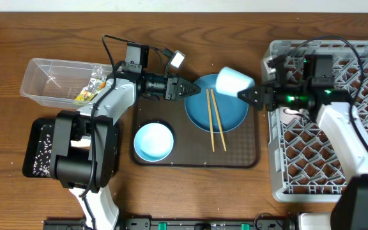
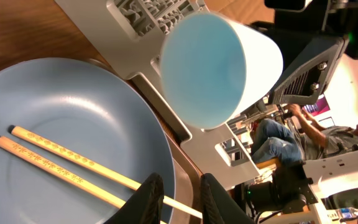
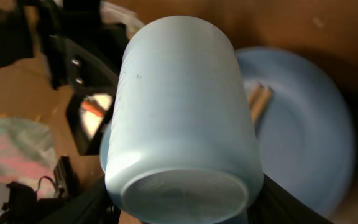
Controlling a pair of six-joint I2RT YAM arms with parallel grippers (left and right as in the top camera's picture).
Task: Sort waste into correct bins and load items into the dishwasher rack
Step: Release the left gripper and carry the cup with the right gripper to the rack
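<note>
Wooden tabletop, overhead view: right gripper [image 1: 245, 94] clamps the light blue cup [image 1: 234, 80] above the blue plate [image 1: 232, 115], centre frame. Step in hand: rack loading. Next move, as judged: carry the cup toward frame right and seat it in the dishwasher rack [image 1: 312, 160]. Left gripper [image 1: 187, 89] stands narrowly parted, apparently empty, at the plate's left rim.

Lighting the overhead view evenly from above, throwing soft shadows. Blurring the blue plate [image 3: 309, 137] and chopsticks [image 3: 258, 99] in the dim right wrist view — softening the near light blue cup [image 2: 219, 68] in the left wrist view, blowing out far right.
</note>
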